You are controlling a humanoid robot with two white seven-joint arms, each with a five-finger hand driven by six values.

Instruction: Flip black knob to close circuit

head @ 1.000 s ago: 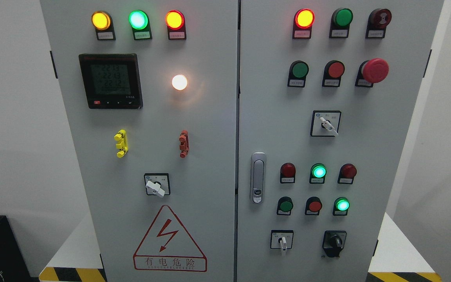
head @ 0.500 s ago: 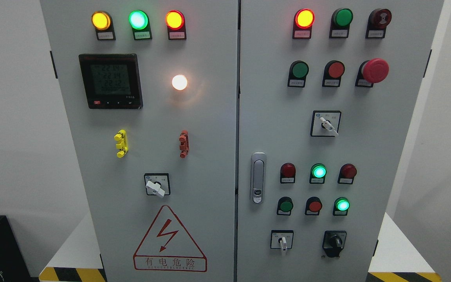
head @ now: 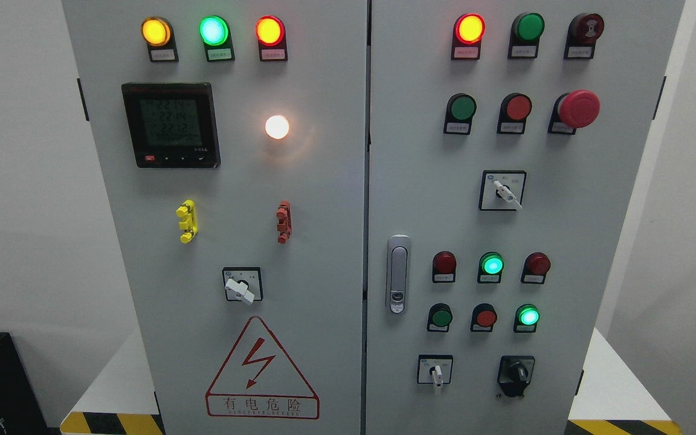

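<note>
The black knob (head: 515, 376) sits at the lower right of the grey electrical cabinet's right door (head: 420, 199), its handle standing about upright. A white-handled selector switch (head: 435, 371) is just to its left. Neither of my hands nor arms shows in the head view.
Above the knob are lit green lamps (head: 528, 316), red and green push buttons, a red emergency stop (head: 577, 109) and another white selector (head: 503, 191). A door latch (head: 397, 273) is at the right door's left edge. The left door carries a meter (head: 170, 125) and a warning triangle (head: 261, 373).
Only the digits on the meter display flicker. Nothing else has moved.
</note>
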